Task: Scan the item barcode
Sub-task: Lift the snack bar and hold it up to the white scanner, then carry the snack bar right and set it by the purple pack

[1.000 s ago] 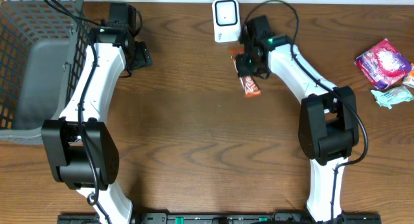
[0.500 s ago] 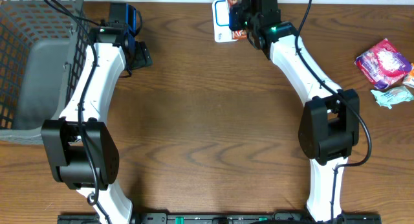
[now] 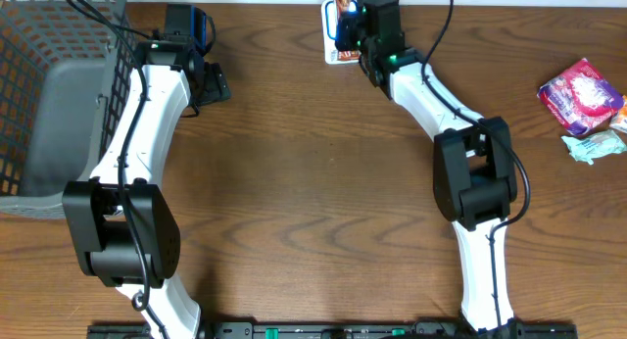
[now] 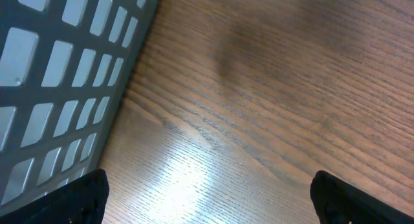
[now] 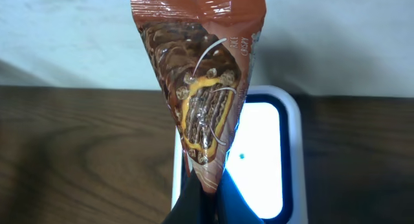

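The item is an orange-brown chocolate crisp bar wrapper (image 5: 204,88), held upright by its middle in my right gripper (image 5: 206,199), which is shut on it. Directly behind the bar sits the white barcode scanner (image 5: 259,159), its window glowing bright with a small dot on it. From overhead, the bar (image 3: 341,0) and right gripper (image 3: 347,24) hover over the scanner (image 3: 333,53) at the table's far edge. My left gripper (image 3: 211,84) rests near the basket, its fingers (image 4: 65,201) wide apart over bare wood with nothing between them.
A grey mesh basket (image 3: 39,84) fills the far left corner, and its wall (image 4: 65,75) lies close beside the left gripper. A pink snack packet (image 3: 580,92) and a teal wrapper (image 3: 593,143) lie at the right edge. A pale wall runs behind the scanner.
My right gripper has carried the bar from the near side of the scanner up and back, then slightly left, until it is in front of the scanner window. The left arm has stayed still.
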`<state>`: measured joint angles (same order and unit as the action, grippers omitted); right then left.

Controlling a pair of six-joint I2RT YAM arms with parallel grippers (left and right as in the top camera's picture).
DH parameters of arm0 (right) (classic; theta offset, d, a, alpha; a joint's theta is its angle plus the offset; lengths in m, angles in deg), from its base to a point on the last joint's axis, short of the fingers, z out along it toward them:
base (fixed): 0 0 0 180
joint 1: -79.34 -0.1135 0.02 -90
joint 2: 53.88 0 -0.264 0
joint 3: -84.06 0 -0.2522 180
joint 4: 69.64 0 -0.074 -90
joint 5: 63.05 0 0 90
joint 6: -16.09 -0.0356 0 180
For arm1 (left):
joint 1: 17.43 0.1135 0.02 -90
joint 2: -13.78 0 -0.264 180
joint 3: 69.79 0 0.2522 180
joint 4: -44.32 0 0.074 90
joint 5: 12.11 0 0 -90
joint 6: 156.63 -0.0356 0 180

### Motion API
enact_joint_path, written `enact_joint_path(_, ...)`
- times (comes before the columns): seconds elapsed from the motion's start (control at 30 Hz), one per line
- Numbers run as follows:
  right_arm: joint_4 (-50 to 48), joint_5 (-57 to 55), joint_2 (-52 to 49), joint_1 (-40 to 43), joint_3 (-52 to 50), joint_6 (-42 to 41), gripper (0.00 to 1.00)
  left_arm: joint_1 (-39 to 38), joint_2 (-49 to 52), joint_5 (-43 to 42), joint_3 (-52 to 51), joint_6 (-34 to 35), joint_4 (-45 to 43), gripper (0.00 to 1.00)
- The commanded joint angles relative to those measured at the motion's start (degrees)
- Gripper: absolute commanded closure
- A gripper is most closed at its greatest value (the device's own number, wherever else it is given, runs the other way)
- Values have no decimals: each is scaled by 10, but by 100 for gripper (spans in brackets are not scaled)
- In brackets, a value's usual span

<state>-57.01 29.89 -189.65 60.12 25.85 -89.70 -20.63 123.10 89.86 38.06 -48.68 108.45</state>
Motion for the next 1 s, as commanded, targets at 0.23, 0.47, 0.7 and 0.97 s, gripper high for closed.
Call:
enact_joint_path(0.23,44,-29,107,32,10,-4,99,0,-3,5,-3,-1,2,1)
enact_joint_path(0.47,183,-198,142,90,10,57,99,0,-3,5,-3,-1,1,1)
enact_joint_path(0.7,344,-384,139,172,9,145,99,0,-3,5,-3,-1,1,1)
enact_joint_path(0.97,416,-325,138,282,-22,157,99,0,-3,5,-3,-1,2,1)
